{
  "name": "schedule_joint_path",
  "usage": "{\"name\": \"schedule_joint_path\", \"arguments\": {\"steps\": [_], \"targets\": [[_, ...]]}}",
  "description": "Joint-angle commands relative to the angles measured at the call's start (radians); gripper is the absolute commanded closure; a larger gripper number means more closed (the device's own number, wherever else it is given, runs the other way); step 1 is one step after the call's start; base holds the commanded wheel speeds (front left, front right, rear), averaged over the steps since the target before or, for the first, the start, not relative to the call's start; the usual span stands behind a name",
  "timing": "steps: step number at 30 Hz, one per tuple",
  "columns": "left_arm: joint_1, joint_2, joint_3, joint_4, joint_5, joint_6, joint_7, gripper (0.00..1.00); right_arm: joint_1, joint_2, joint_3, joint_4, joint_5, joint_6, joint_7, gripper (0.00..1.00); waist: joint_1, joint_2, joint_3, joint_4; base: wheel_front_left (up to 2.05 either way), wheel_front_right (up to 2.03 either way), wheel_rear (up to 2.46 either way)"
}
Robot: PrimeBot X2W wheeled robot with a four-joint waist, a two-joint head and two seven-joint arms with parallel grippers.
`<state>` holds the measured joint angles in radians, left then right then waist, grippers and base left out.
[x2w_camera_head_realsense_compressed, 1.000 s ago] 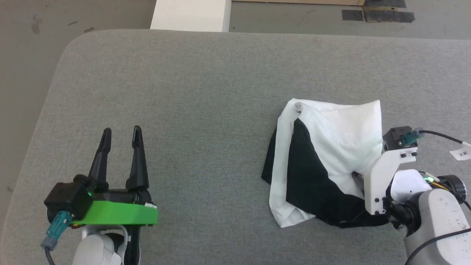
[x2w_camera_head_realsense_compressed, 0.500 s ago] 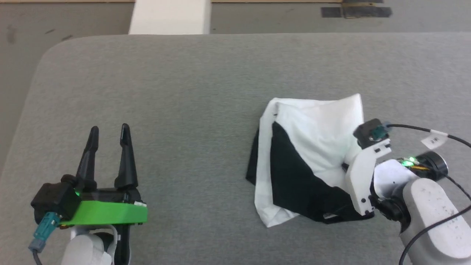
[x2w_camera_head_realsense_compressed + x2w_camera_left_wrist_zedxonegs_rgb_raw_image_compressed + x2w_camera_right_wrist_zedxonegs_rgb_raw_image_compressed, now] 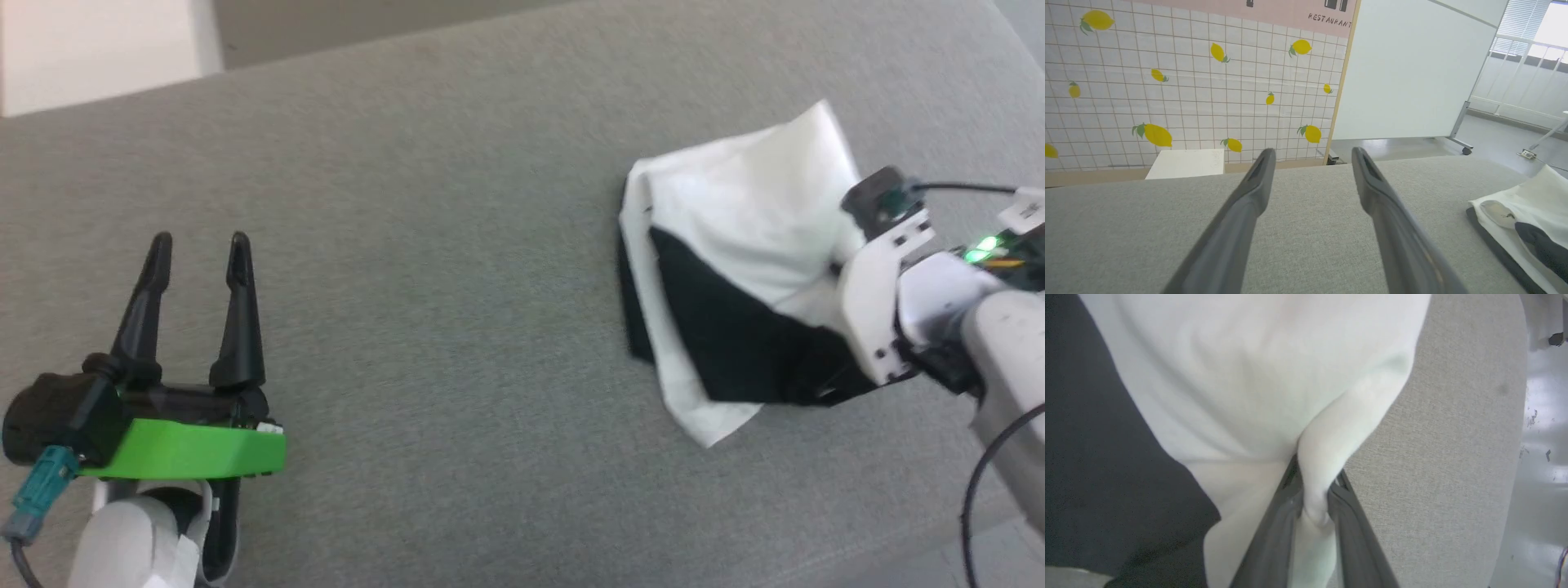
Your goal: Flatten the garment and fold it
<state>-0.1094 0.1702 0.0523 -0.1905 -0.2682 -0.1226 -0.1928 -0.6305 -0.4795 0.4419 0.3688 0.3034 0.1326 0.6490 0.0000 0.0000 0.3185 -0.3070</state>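
The shirt (image 3: 735, 204) lies bunched at three o'clock on the table (image 3: 424, 269). The right claw (image 3: 1315, 479), angled in from four o'clock, pinches its white fold. The left claw (image 3: 200, 241) at eight o'clock points toward twelve, fingers apart.

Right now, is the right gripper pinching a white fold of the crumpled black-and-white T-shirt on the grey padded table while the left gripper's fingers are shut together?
Not quite: the left wrist view shows the left gripper open, fingers spread above the grey padded table. The right gripper does pinch a white fold of the crumpled black-and-white T-shirt.
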Motion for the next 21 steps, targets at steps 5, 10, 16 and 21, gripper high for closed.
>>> {"name": "schedule_joint_path", "arguments": {"steps": [5,10,16,21], "targets": [[-0.018,0.048,0.02,-0.066,0.017,0.005,0.05,0.0,-0.097,-0.069,-0.015,0.086,-0.022,-0.002,-0.058,1.0,0.0,0.0,0.197,-0.122,0.0,0.0,0.0],[-0.023,0.087,0.046,-0.141,0.023,0.014,0.102,0.0,-0.17,-0.101,-0.086,0.174,-0.047,-0.002,-0.107,1.0,0.0,0.0,0.282,-0.121,0.0,0.0,0.0],[-0.02,0.122,0.071,-0.212,0.024,0.02,0.148,0.0,-0.22,-0.133,-0.226,0.269,-0.111,-0.002,-0.136,1.0,0.0,0.0,0.351,-0.106,0.0,0.0,0.0],[-0.014,0.135,0.077,-0.245,0.023,0.022,0.167,0.0,-0.259,-0.147,-0.335,0.354,-0.168,-0.002,-0.19,1.0,0.0,0.0,0.376,-0.093,0.0,0.0,0.0]]}}
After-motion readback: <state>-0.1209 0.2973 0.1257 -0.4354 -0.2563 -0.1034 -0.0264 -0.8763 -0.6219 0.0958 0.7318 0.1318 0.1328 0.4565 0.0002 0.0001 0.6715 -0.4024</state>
